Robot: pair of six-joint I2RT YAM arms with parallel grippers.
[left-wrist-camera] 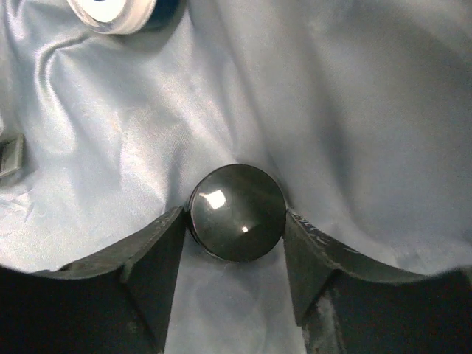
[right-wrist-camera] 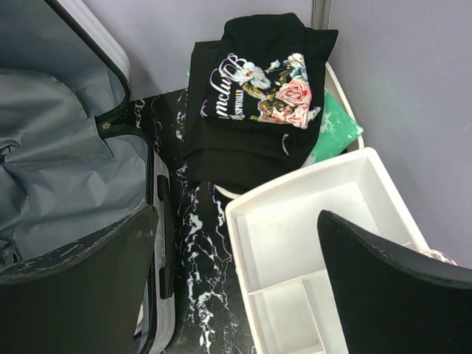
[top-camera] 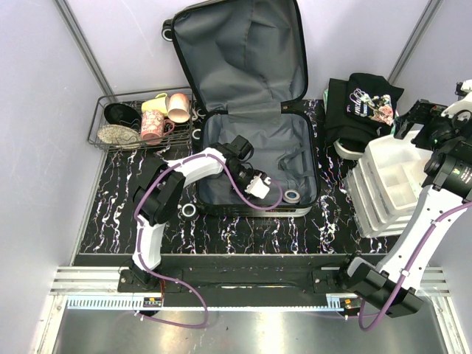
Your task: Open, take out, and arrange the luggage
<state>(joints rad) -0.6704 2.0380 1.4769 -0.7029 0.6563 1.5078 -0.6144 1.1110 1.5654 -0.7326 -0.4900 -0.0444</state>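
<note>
**Luggage open, unpacking partway, arranging barely begun**

Opening looks done. The luggage (top-camera: pixel 236 51) lies flat with its lid propped against the back wall and the grey lining exposed.

My left gripper (left-wrist-camera: pixel 234 221) is down in the lower shell, clamped on a glossy black disc (left-wrist-camera: pixel 236 212). Both pads touch its rim, and the disc sits on the lining between them. It could be a cap or a puck; the wrist view is too tight to say. Off to the right of those fingers, a tape roll (left-wrist-camera: pixel 110 13) lies on the lining. So at least two items are left to take out.

My right gripper (right-wrist-camera: pixel 237 217) hangs outside the case, fingers wide apart with nothing between them. Right under them is a white bin (right-wrist-camera: pixel 295 214), its compartments bare as far as I can see. Beyond the fingertips is a folded black T-shirt (right-wrist-camera: pixel 254 96). The case's edge is to their left.

My read:
- **Probably already out:** the T-shirt, plus a second roll (top-camera: pixel 189 210) on the table by the case's near-left corner.
- **To do:** lift the disc, fetch the roll inside, then sort things into the bins.
</note>
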